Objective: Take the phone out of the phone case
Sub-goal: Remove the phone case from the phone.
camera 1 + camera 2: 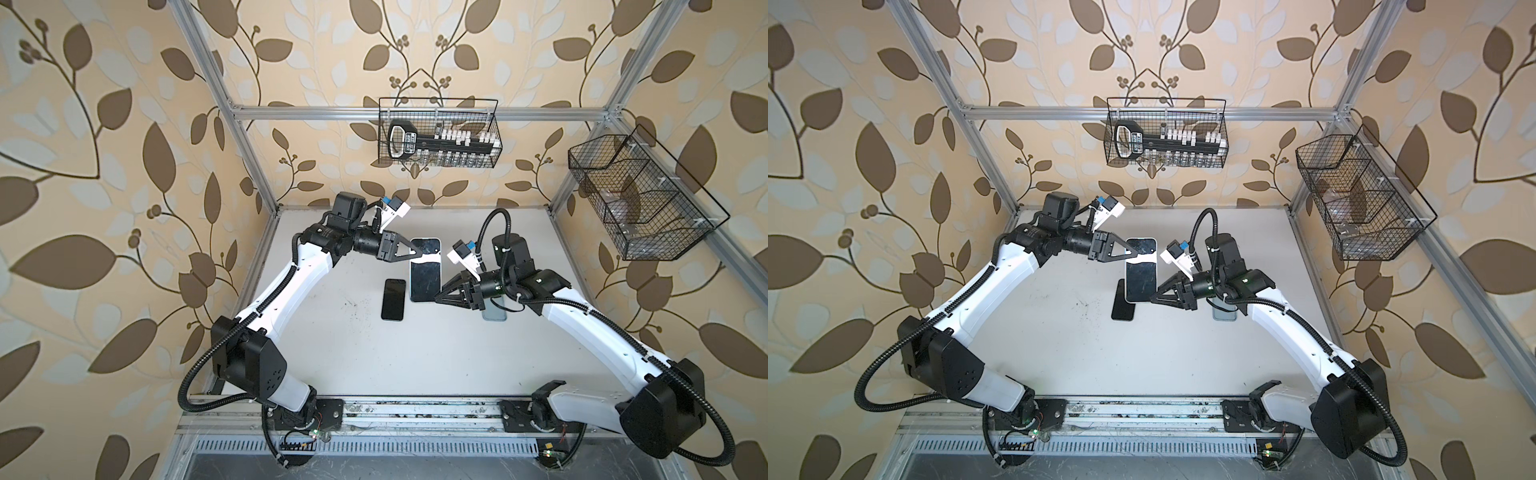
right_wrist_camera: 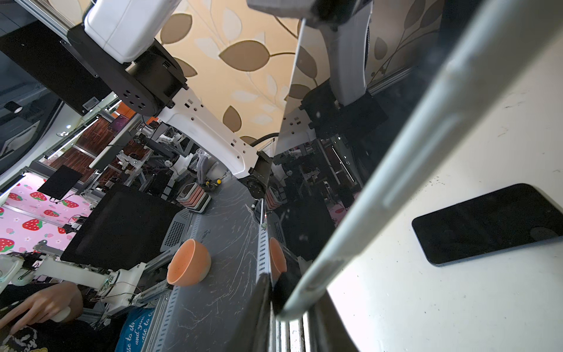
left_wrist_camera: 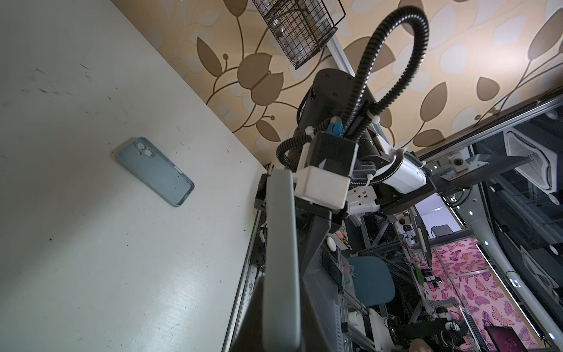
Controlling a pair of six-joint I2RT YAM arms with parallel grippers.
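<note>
Just above centre in both top views, the left gripper (image 1: 419, 252) is clenched on the upper left edge of the pale phone case (image 2: 426, 146). The phone (image 1: 424, 280) sits in it, screen up, lifted off the table (image 1: 374, 365). Fingers of the right gripper (image 1: 438, 298) straddle the lower right corner; whether they pinch it I cannot tell.

Two phones: the second phone (image 1: 393, 299), black, lies flat just left. Two cases: the empty case (image 3: 155, 170) lies under the right arm. Two baskets: centre basket (image 1: 439, 133) and corner basket (image 1: 640, 199) hang above. Bare tabletop fills the lower middle.
</note>
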